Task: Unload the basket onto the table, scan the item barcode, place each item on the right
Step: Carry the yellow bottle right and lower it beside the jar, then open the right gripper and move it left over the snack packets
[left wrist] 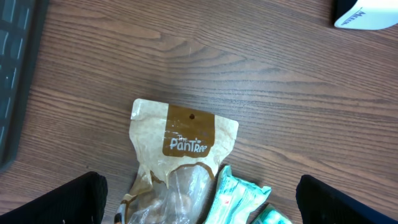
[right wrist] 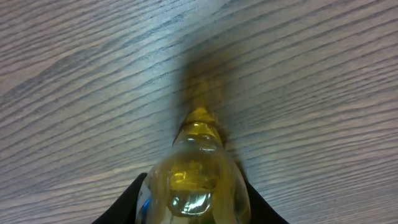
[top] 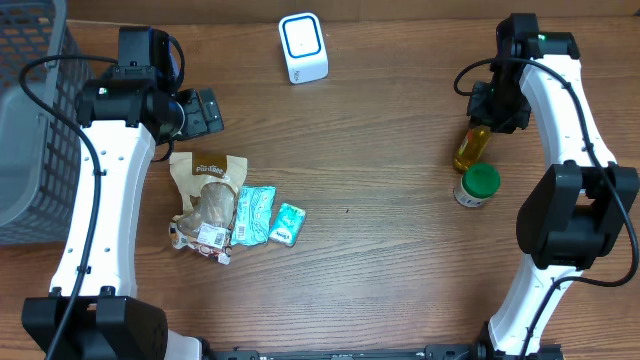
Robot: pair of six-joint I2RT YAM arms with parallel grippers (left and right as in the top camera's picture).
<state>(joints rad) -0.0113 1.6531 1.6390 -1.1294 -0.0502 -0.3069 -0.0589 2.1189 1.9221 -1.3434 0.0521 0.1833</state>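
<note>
My right gripper (top: 497, 108) is shut on a bottle of yellow liquid (top: 472, 147) at the table's right side. In the right wrist view the bottle (right wrist: 196, 165) fills the space between the black fingers (right wrist: 121, 208), its far end pointing at the wood, with a shadow beyond it. The white barcode scanner (top: 303, 47) stands at the back centre, far left of the bottle. My left gripper (top: 203, 110) is open and holds nothing. It hovers behind a brown snack bag (left wrist: 186, 140) in the left wrist view.
A jar with a green lid (top: 477, 185) stands just in front of the bottle. Two teal packets (top: 254, 214) (top: 288, 224) lie beside the snack bag (top: 208, 195). A grey basket (top: 28, 120) fills the left edge.
</note>
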